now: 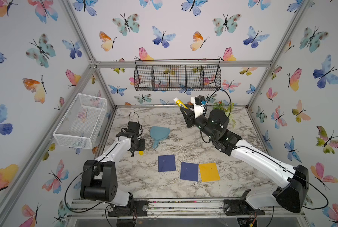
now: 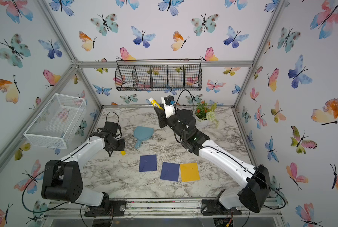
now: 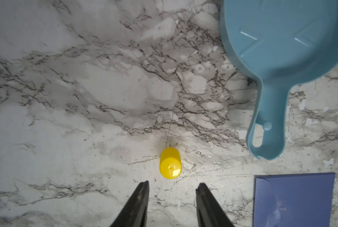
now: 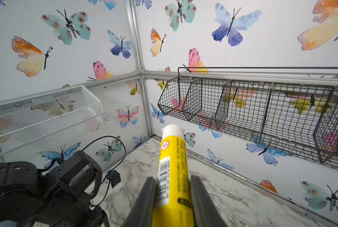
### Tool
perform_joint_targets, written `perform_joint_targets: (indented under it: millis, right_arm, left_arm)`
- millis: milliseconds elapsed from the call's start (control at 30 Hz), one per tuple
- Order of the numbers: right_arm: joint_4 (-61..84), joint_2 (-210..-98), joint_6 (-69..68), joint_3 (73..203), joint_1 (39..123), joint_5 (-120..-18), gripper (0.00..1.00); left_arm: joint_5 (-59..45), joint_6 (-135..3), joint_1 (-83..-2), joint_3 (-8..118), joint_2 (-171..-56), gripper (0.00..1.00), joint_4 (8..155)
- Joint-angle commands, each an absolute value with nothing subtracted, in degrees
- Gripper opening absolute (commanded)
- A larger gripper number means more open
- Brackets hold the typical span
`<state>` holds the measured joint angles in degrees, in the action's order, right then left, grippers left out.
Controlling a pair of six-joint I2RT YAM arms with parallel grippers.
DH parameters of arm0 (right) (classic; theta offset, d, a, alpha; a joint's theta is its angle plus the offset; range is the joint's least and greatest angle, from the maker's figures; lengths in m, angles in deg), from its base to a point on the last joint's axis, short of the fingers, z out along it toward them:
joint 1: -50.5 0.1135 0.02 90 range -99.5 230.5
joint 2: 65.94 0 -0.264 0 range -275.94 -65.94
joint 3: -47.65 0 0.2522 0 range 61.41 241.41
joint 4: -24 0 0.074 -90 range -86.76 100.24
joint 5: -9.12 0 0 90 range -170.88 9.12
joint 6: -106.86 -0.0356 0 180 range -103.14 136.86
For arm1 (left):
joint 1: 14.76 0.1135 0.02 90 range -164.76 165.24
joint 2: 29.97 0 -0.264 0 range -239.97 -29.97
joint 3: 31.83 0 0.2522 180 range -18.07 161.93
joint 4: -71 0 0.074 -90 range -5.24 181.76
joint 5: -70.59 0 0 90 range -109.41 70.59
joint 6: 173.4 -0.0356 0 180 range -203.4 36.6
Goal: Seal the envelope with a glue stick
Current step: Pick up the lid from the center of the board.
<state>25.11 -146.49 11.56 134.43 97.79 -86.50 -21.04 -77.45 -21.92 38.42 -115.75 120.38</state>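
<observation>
Right gripper (image 4: 173, 181): jaws clamped on the glue stick (image 4: 172, 157), which is held in the air over the table's far end. Only the right wrist view shows us its barcode. Long axis slants upward, white end toward the black wire basket (image 4: 242, 102). Left gripper (image 3: 172, 185): jaws apart, empty, just short of a yellow cap (image 3: 170, 163) on the marble table (image 3: 85, 98). The cap is seen most plainly in the left wrist view.
</observation>
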Motion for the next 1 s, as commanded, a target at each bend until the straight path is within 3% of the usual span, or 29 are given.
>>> perform_joint_targets:
  millis: [0,567,967]
  right_arm:
    - [24.9,-144.5,11.7,134.0,97.4,-87.2,0.02]
    - [24.7,-143.9,11.2,134.0,97.3,-87.2,0.02]
    - [24.6,-144.5,11.4,134.3,97.2,-86.5,0.02]
  left_arm:
    - [-20.4,-78.7,-21.4,37.2,-117.4,0.46,118.6]
    - [-19.2,-79.3,-20.6,37.7,-126.1,0.40,117.1]
    - [-20.0,-79.3,-20.6,37.1,-124.5,0.37,117.0]
